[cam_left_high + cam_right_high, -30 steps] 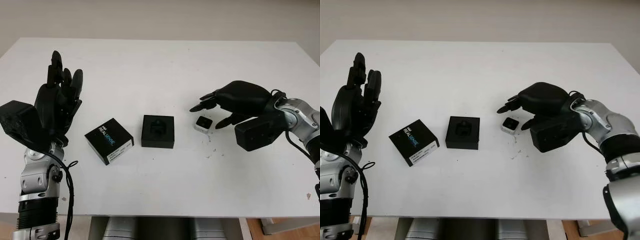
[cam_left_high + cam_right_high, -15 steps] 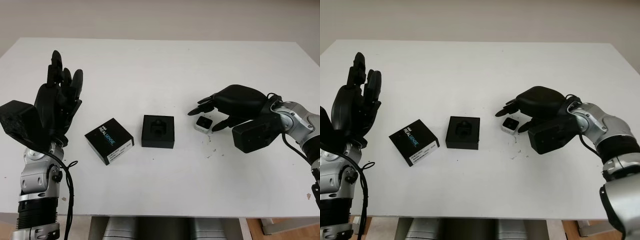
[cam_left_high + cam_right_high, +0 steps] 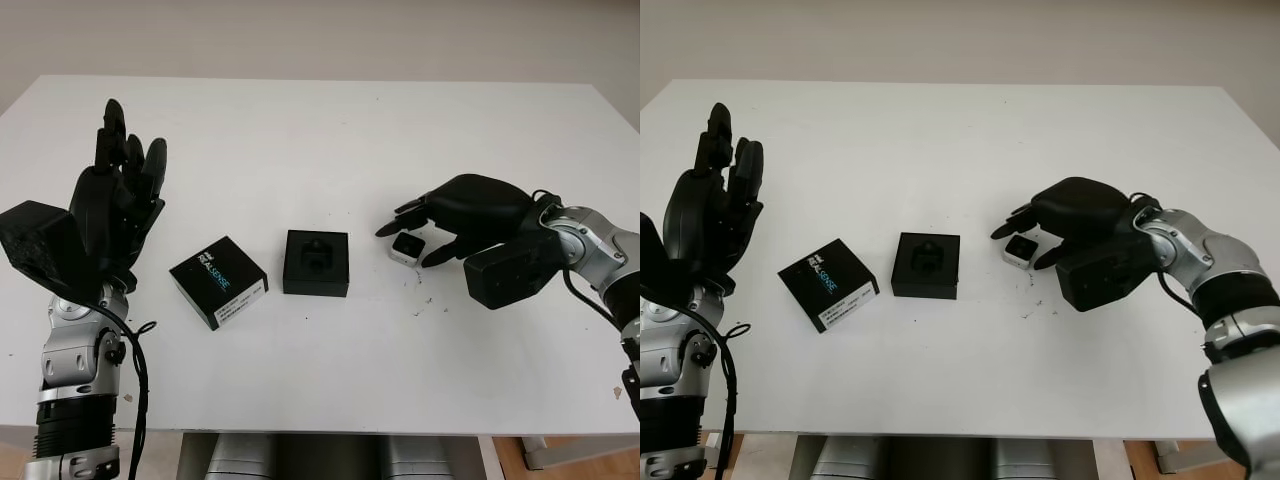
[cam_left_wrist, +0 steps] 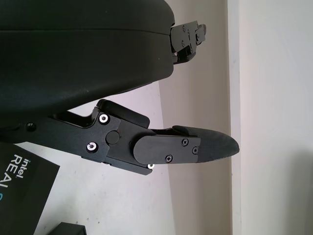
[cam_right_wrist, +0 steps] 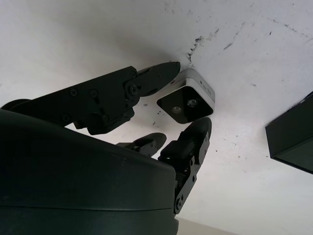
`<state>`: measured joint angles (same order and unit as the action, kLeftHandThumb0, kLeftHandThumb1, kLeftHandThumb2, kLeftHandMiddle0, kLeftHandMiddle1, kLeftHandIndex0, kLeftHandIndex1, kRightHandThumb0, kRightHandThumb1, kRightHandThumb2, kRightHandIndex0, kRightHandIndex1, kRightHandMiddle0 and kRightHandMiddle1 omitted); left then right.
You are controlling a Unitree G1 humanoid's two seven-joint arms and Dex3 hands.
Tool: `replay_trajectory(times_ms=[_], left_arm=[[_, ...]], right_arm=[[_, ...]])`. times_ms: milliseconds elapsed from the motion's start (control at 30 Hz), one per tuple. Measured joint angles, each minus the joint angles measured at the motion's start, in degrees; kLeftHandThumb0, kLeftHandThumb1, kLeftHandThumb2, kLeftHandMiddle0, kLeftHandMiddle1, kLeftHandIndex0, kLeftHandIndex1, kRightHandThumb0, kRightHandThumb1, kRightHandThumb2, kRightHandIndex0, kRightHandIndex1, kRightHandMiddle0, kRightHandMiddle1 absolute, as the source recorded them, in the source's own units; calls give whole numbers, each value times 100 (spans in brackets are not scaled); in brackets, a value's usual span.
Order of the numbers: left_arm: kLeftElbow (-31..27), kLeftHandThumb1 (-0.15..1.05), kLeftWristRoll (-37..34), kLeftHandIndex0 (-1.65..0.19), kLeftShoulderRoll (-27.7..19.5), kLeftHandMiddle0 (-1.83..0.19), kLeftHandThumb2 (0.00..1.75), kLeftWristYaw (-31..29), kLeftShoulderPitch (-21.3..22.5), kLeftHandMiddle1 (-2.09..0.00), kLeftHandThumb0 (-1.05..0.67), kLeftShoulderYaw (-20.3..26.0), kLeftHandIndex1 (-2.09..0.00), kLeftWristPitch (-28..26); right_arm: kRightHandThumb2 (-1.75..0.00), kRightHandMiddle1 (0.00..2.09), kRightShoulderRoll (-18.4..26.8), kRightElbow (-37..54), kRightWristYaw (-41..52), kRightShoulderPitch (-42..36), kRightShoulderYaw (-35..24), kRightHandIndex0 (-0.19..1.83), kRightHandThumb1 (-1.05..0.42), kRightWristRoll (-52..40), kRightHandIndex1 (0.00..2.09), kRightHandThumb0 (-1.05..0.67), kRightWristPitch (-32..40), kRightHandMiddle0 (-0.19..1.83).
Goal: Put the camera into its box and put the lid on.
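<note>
The camera [image 5: 188, 102], a small silver cube with a black face, sits on the white table [image 3: 320, 140] right of centre. My right hand [image 3: 404, 243] is curled over it, its fingers still open around the camera. The open black box [image 3: 316, 263] lies in the middle, a short way left of the camera. Its black lid [image 3: 218, 281], printed REALSENSE, lies flat further left. My left hand [image 3: 115, 200] is held up, open, above the table's left side, apart from the lid.
Small dark specks mark the table [image 3: 1035, 305] just in front of the camera. The table's far half and near strip are bare white surface. A corner of the lid [image 4: 19, 191] appears beside my left hand's fingers [image 4: 195, 147].
My right hand has lowered and kept its fingers open around the camera. The camera, box, lid and left hand have stayed put.
</note>
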<state>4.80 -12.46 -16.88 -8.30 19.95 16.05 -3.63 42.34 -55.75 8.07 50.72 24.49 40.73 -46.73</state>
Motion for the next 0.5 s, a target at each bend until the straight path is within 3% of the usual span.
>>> replay_trajectory(times_ms=[267, 500], left_arm=[[15, 105, 20, 17, -3, 18, 37, 2, 4, -5, -71, 0, -6, 29], [15, 105, 19, 17, -5, 18, 37, -1, 4, -5, -70, 0, -5, 29]], right_arm=[[-5, 100, -15, -133, -356, 2, 131, 58, -91, 165, 14, -26, -42, 33], [-6, 104, -16, -233, -481, 53, 210, 58, -93, 218, 14, -23, -63, 36]])
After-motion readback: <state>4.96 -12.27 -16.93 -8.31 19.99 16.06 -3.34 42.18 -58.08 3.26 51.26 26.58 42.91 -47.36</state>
